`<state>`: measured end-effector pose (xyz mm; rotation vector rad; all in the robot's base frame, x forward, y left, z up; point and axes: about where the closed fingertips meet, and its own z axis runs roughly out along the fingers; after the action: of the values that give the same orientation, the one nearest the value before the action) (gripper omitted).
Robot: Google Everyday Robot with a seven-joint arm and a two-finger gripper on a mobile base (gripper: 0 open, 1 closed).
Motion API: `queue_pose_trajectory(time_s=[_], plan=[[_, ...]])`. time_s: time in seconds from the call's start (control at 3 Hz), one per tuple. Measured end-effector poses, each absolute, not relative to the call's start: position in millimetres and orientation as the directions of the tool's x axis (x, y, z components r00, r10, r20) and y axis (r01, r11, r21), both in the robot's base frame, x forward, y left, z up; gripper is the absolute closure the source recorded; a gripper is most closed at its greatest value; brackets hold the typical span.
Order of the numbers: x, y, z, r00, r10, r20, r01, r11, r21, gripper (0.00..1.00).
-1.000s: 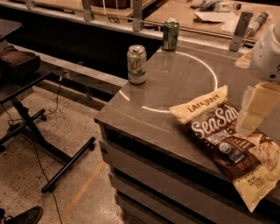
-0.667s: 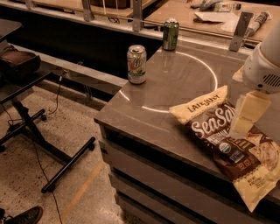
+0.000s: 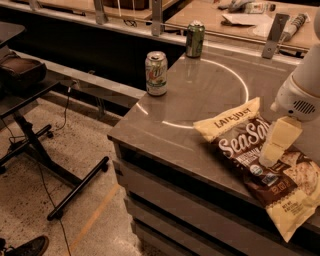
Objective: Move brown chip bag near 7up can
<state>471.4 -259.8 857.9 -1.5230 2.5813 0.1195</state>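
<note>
The brown chip bag (image 3: 260,165) lies flat at the front right of the grey counter (image 3: 165,135), dark brown in the middle with cream-yellow ends and white "Sea Salt" lettering. The 7up can (image 3: 156,73) stands upright at the counter's left edge, well to the left of and behind the bag. My gripper (image 3: 272,150) hangs from the white arm at the right, its cream fingers (image 3: 278,142) pointing down onto the bag's middle, right over the lettering.
A dark green can (image 3: 195,38) stands at the counter's back edge. Beyond it runs a railing and a wooden table with clutter (image 3: 250,10). A black stand (image 3: 35,145) with legs and cables is on the floor to the left.
My gripper has moved left and down, from the bag's right side onto its middle. The bag and both cans have not moved.
</note>
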Motion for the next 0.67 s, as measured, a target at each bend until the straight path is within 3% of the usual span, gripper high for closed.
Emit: queue_pose_trajectory(time_s=[0.67], plan=[[450.4,-262.7,849.7,-0.537,-0.826,-0.173,-0.844,0.530,0.086,0.00]])
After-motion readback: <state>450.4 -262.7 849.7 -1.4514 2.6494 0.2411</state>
